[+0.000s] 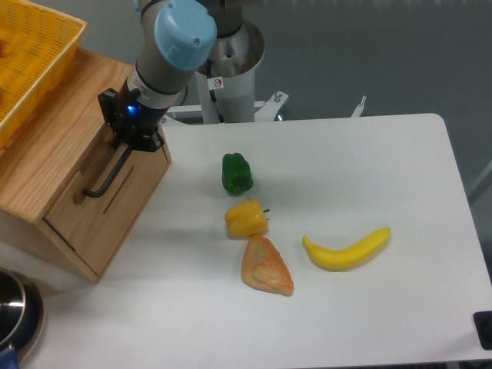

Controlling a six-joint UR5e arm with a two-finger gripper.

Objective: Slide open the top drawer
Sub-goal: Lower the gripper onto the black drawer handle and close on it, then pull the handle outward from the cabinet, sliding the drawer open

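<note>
The main risk lies at the light-oak wooden top drawer (100, 196) with its flat front panel, set in the wooden cabinet (54, 154) at the left edge of the white worktop (346, 177); it looks shut or nearly so. The black end effector (127, 146) sits at the upper end of the drawer's long black metal bar handle (109, 174). Its fingertips are hidden behind its own body, so I cannot tell whether it is closed on the bar or merely beside it. If the hold is only partial, the smooth round bar could slip out as the pull begins. Because contact is at 1 end of the handle rather than its middle, an off-centre pull may skew the drawer and jam it, or drag the whole cabinet across the slick worktop.

A yellow plastic mesh basket (31, 54) rests on top of the cabinet and could shift if the cabinet jerks.

To the right of the cabinet, well apart from it, lie 4 items: a curved glossy yellow banana (347, 249), a wedge-shaped golden-brown pastry (265, 267), a lumpy yellow bell pepper (246, 219) and a shiny green bell pepper (237, 173).
</note>
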